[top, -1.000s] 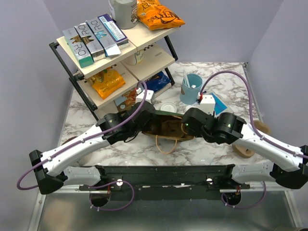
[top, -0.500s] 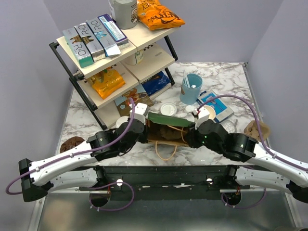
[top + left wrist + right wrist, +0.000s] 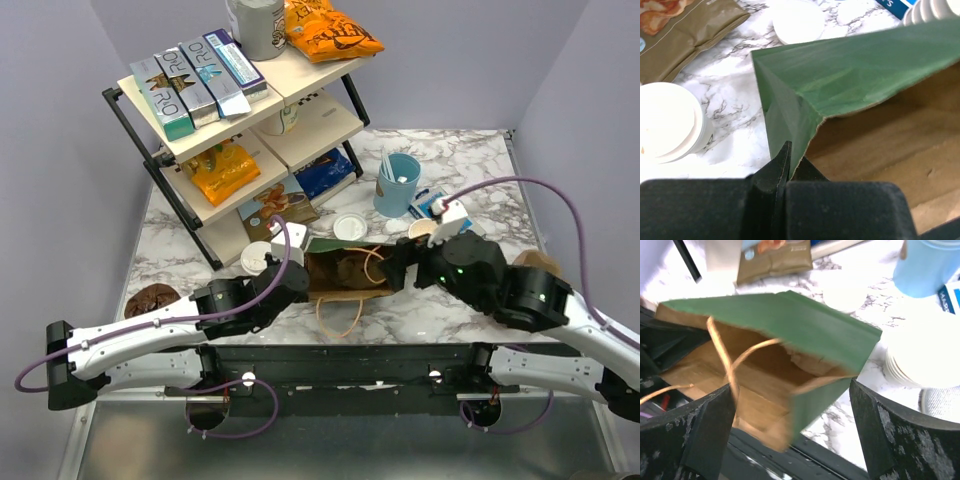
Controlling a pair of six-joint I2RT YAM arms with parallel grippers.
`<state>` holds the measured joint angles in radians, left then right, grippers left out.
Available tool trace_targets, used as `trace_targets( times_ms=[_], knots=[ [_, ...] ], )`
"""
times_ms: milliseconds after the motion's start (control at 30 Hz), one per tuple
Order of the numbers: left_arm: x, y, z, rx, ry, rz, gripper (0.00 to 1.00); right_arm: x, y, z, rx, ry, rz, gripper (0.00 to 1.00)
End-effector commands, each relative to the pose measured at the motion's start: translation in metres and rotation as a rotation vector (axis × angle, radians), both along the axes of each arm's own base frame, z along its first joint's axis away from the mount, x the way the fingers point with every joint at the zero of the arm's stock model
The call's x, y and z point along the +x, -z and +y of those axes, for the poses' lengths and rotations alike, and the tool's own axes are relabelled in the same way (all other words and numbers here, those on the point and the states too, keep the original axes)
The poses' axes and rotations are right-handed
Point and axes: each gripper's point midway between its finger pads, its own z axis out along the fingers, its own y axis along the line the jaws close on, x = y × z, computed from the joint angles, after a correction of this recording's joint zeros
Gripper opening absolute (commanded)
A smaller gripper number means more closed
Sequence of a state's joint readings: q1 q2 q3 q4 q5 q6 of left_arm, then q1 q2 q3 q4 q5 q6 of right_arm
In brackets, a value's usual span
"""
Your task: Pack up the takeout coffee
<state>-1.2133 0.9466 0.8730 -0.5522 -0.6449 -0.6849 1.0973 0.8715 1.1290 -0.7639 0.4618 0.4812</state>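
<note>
Pinching a rim corner of the green paper bag [image 3: 850,70], the left gripper [image 3: 788,150] is clenched, likely to hold the mouth open. The right gripper [image 3: 790,395] hangs released, jaws wide, at the bag's three o'clock. The takeout coffee [image 3: 256,258] waits outside, at the bag's nine o'clock.

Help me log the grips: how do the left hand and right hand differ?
The left hand is shut, pinching the green paper bag's rim; the right hand is wide open, holding nothing. The left hand sits at the bag's corner; the right hand faces its mouth. Both are by the bag.
</note>
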Motion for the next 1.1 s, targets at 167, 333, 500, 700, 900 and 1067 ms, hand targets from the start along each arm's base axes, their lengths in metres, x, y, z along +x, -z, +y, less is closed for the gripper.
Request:
trace_targets(
  times_ms=[167,333,500,700,900,1067],
  knots=[
    [-0.001,0.0,0.008,-0.053,-0.029,-0.036,0.0,-0.012,-0.002,-0.046,0.197,0.181,0.041,0.97],
    [-0.005,0.0,0.006,-0.055,-0.018,-0.046,0.0,-0.018,0.027,-0.055,0.123,0.283,0.171,0.94],
    [-0.011,0.006,0.003,-0.047,-0.009,-0.054,0.0,-0.024,0.035,-0.024,0.136,0.155,0.206,0.92],
    [-0.015,0.006,0.003,-0.035,0.0,-0.072,0.0,-0.027,0.067,-0.033,0.072,0.228,0.283,0.74],
    [-0.022,0.004,-0.003,-0.055,0.05,-0.07,0.06,-0.038,0.1,-0.026,-0.007,0.13,0.326,0.36],
    [-0.029,0.006,-0.003,-0.056,0.075,-0.041,0.09,-0.04,0.102,-0.03,-0.044,0.131,0.335,0.18]
  ],
)
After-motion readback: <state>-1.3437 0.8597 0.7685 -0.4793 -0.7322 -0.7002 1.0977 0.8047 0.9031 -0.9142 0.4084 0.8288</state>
